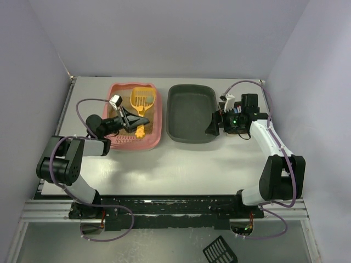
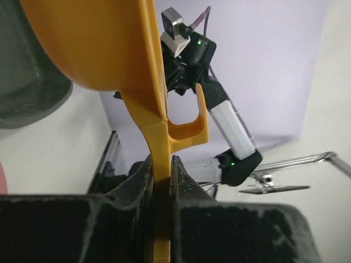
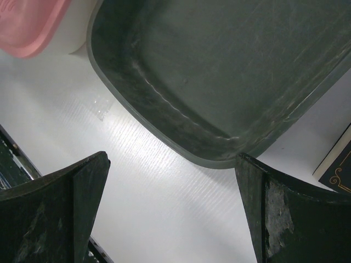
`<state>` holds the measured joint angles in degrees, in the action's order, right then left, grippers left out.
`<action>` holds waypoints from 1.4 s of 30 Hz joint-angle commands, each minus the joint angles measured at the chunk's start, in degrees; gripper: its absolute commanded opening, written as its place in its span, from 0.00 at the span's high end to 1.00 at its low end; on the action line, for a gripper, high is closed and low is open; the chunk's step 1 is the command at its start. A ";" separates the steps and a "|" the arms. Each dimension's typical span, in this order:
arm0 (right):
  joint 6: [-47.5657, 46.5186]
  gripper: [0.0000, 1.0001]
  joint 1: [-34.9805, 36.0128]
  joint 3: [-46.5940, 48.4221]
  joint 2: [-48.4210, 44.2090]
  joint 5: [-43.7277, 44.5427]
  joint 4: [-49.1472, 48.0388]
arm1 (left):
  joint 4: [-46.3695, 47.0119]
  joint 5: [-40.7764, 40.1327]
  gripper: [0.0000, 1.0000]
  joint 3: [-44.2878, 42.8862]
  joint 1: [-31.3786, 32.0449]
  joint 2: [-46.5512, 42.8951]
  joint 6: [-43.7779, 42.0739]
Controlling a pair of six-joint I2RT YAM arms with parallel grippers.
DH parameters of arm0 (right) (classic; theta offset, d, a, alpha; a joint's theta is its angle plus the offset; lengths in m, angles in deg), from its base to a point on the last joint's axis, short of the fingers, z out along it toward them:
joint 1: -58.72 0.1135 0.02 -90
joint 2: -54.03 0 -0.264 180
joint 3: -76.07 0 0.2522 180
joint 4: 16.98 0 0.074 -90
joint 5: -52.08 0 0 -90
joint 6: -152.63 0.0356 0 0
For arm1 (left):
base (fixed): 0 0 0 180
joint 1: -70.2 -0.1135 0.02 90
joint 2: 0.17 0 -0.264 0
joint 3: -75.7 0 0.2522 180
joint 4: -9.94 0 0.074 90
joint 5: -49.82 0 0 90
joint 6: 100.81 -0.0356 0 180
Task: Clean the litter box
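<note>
The pink litter box (image 1: 131,144) lies at the back left with tan litter inside; its corner shows in the right wrist view (image 3: 24,27). My left gripper (image 1: 139,121) hovers over it, shut on the handle of a yellow slotted scoop (image 1: 142,98). In the left wrist view the handle (image 2: 159,137) is clamped between the fingers (image 2: 186,192), with the scoop bowl (image 2: 93,44) above. My right gripper (image 1: 211,126) is open and empty at the near right edge of the dark grey tray (image 1: 191,109). In the right wrist view its jaws (image 3: 170,159) stand wide apart over the table, just short of that tray's rim (image 3: 219,161).
The dark grey tray sits right of the litter box, a narrow gap between them. A black box with gold print (image 3: 337,164) lies by the right gripper. A black slotted piece (image 1: 220,251) lies below the table's front rail. Walls close in the back and sides.
</note>
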<state>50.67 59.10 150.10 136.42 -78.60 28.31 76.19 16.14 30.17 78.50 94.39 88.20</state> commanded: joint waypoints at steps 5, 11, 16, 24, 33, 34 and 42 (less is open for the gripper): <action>0.19 0.00 -0.47 1.73 1.34 -0.21 -0.08 | 13.59 2.85 0.93 -0.41 -1.52 1.14 -0.14; 0.11 0.00 -0.40 2.49 2.45 0.15 0.23 | 11.96 4.83 0.93 0.36 -4.60 3.54 -1.12; 0.51 0.00 -0.95 1.98 1.96 -0.19 -0.36 | -28.42 2.56 0.93 -3.99 -3.56 -4.67 -26.60; 3.08 0.00 -6.72 -2.12 0.10 -3.12 -2.47 | -94.37 -14.79 0.93 -32.05 1.32 -10.20 -67.95; -1.87 0.01 -12.23 -10.29 -7.66 -3.35 3.02 | -98.39 -20.69 0.93 -38.80 9.45 -5.37 -69.33; -2.56 0.06 -12.97 -9.89 -8.13 -2.94 4.44 | -98.54 -21.54 0.93 -39.57 10.89 -4.42 -69.11; -2.87 0.05 -19.48 -10.62 -10.90 -7.23 2.90 | -103.05 -27.95 0.93 -52.84 18.89 6.38 -70.10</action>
<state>49.03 42.92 139.81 125.71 -81.44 31.79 -23.85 -6.31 -14.79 94.48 97.76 20.64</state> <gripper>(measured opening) 0.943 0.166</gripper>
